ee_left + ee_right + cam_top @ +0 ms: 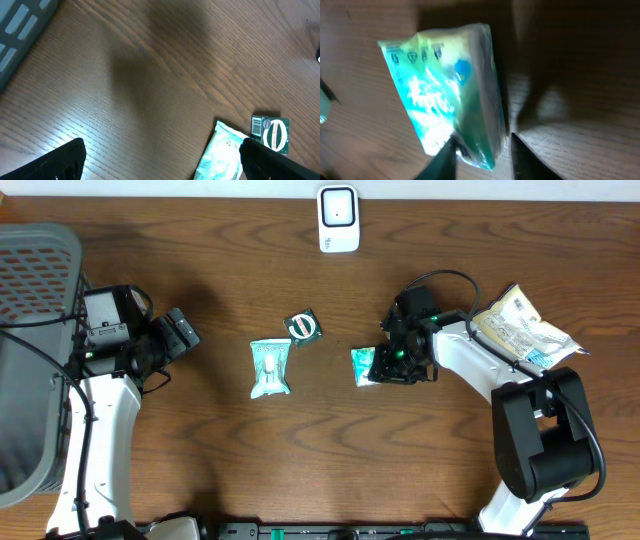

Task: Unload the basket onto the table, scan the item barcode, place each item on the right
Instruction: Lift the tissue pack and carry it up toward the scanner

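Note:
The barcode scanner (339,218) stands white at the table's far edge. A teal tissue packet (364,366) lies on the wood at the centre right, and my right gripper (388,364) is down over it. In the right wrist view that teal packet (445,95) has its lower end between the jaws of the right gripper (484,140). One finger (445,160) touches it and a slim gap remains at the other finger (530,160). My left gripper (186,333) hovers open at the left, and in its own view the left gripper (165,165) holds nothing.
A pale green packet (270,367) (222,155) and a dark green box with a barcode (303,326) (272,132) lie mid-table. A grey basket (35,350) fills the left edge. A crinkled printed bag (520,330) rests at the right.

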{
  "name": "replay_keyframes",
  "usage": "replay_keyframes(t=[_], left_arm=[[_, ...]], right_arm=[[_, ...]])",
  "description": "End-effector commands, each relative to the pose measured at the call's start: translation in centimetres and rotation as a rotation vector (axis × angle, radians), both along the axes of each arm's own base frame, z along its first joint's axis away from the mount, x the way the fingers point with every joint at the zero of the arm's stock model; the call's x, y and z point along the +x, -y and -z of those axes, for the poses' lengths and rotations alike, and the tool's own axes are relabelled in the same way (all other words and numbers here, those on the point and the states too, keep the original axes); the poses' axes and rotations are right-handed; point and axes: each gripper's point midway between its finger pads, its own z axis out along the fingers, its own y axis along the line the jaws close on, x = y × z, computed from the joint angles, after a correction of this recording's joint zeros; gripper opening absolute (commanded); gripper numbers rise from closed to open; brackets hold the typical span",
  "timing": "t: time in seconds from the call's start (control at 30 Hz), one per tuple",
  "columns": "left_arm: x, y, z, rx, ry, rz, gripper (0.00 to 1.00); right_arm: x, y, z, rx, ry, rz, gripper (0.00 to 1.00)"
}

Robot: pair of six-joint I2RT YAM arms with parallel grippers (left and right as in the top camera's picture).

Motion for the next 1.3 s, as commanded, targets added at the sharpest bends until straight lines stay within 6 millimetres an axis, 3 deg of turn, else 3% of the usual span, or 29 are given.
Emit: replay_keyframes(t=[0.0, 0.3, 0.4, 0.53, 0.6, 0.67, 0.7, 0.77, 0.8, 0.9, 1.13, 1.27], left_arm=[[0.0, -0.3, -0.1, 0.013, -0.001, -0.002, 0.98], [0.0, -0.3, -0.1, 0.013, -0.001, -0.002, 0.98], [0.0, -0.3, -0.1, 0.013, -0.001, -0.002, 0.98], [0.0, -0.3, -0.1, 0.013, -0.001, -0.002, 0.98], [0.0, -0.3, -0.1, 0.013, -0.001, -0.002, 0.98], [0.0, -0.3, -0.1, 0.013, -0.001, -0.002, 0.98], [0.0, -0.3, -0.1, 0.013, -0.001, -0.002, 0.98], [0.0, -0.3, -0.1, 0.013, -0.001, -0.002, 0.98], [0.0, -0.3, -0.1, 0.013, -0.001, -0.002, 0.98], [0.0, -0.3, -0.1, 0.013, -0.001, -0.002, 0.98], [0.0, -0.3, -0.1, 0.013, -0.001, -0.002, 0.98], [0.0, -0.3, -0.1, 0.013, -0.001, -0.002, 0.98]], right_arm=[[0.2, -0.5, -0.1, -0.005, 0.033, -0.006, 0.18], [-0.6, -0.3, 2.6, -0.005, 0.032, -0.010, 0.16], [-0.6, -0.3, 2.5, 0.002, 0.034, -0.018, 0.01], [-0.2, -0.3, 1.3, 0.048, 0.021, -0.001, 0.01], [0.1, -0.7, -0.3, 0.121, 0.027, -0.012, 0.01], [0.4, -2.1, -3.8, 0.309, 0.073, -0.070, 0.01], [0.7, -2.7, -6.5, 0.446, 0.106, -0.090, 0.01], [1.0, -3.1, -9.4, 0.583, 0.138, -0.101, 0.01], [1.2, -3.4, -11.8, 0.703, 0.171, -0.123, 0.01], [1.3, -3.9, -15.9, 0.924, 0.206, -0.182, 0.01], [1.2, -3.2, -20.9, 1.163, 0.191, -0.260, 0.01], [2.2, -2.2, -21.4, 1.161, 0.105, -0.163, 0.01]])
